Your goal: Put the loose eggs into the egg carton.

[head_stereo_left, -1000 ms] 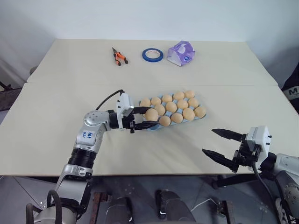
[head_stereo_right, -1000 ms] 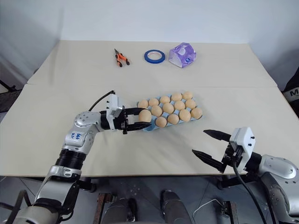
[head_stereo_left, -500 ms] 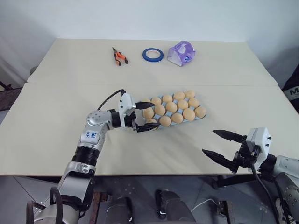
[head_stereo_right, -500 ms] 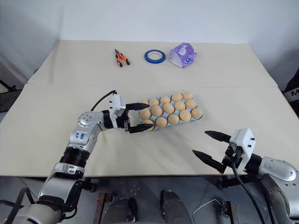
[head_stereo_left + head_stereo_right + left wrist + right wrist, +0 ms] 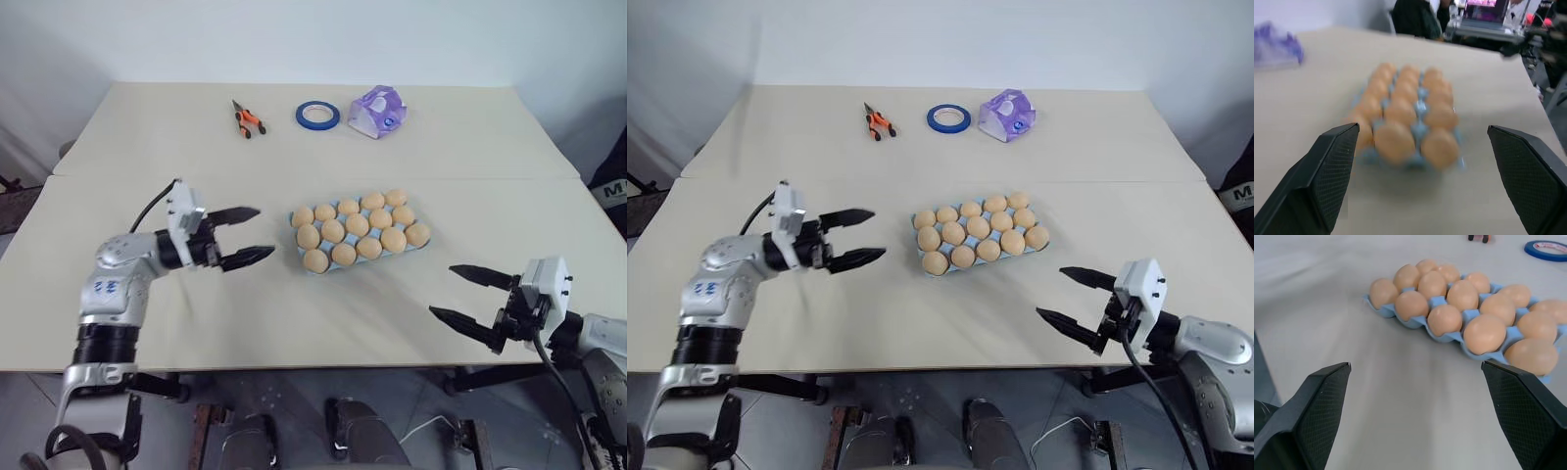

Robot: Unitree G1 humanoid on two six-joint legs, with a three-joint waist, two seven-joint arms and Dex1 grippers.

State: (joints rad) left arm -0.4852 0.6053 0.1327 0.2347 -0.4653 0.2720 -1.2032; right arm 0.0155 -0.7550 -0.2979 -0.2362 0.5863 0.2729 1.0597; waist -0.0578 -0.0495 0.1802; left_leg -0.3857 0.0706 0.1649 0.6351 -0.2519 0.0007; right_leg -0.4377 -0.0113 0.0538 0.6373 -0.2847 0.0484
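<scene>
Presently catalogued, centre outward.

Egg carton (image 5: pixel 359 231): light blue moulded tray, three rows of five cups, lying at a slight diagonal near the middle of the worktop (image 5: pixel 294 313). Every cup that can be counted carries one of the eggs (image 5: pixel 315 260); fifteen pale orange-tan ovals seated, none seen loose on the surface around it.

Left hand (image 5: pixel 242 235): beside the carton on its left, apart from it, fingers spread wide and level, pointing toward the tray, holding nothing.

Right hand (image 5: pixel 469 294): near the front edge, well apart from the carton on its right, fingers likewise spread wide, empty.

Outlying items, far side of the worktop: orange-handled pliers (image 5: pixel 246 117), blue tape roll (image 5: pixel 319 115), crumpled purple-and-white wrapper (image 5: pixel 379 111). None bear on the task.

Assessment: filling appears complete. The step in hand reads as clearing away from the tray. To do it well, draw both hands off level and outward, fingers kept wide so no tip catches the carton rim or nudges the near-corner egg. Check each cup from above for an egg sitting high or tilted before counting the job done.
</scene>
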